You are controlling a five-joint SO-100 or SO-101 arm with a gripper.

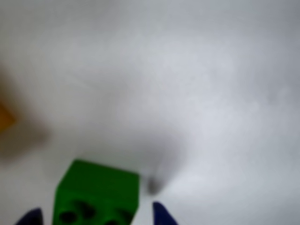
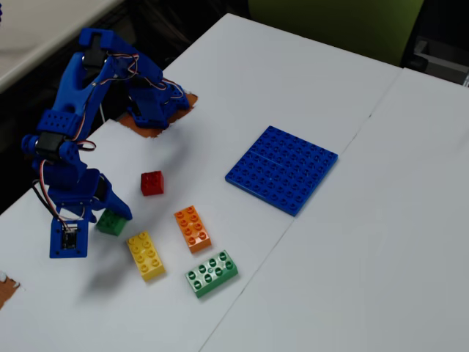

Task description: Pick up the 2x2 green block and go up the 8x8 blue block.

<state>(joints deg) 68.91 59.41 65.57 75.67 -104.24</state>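
In the fixed view the blue arm [image 2: 80,110] bends down from its base at the far left of the white table [image 2: 381,242], and its gripper [image 2: 110,214] reaches the table surface at the near left. The 2x2 green block [image 2: 111,222] sits right at the gripper, partly covered by the blue finger [image 2: 117,207] on its far side. Whether it rests on the table or is lifted just off it cannot be told from this view.

In the wrist view, which is blurred, the same green block [image 1: 96,197] fills the lower left, with its studs showing at the bottom edge. Two dark blue fingertips [image 1: 161,214] poke up from the bottom edge, one on each side of the block, so the jaws stand spread around it. The right tip looks apart from the block's side, and contact at the left tip cannot be made out, so I cannot tell whether the pincer is clamped on the block or loose around it.

The 8x8 blue block [image 2: 282,169] lies flat on the table well to the right of the gripper, in the middle of the fixed view, with nothing on it. Between the two lie other bricks: a small red brick [image 2: 152,182] just right of and beyond the gripper, a yellow brick [image 2: 146,255] near the green block on its right, an orange brick [image 2: 193,228] further right, and a longer light-green brick [image 2: 212,273] nearest the camera
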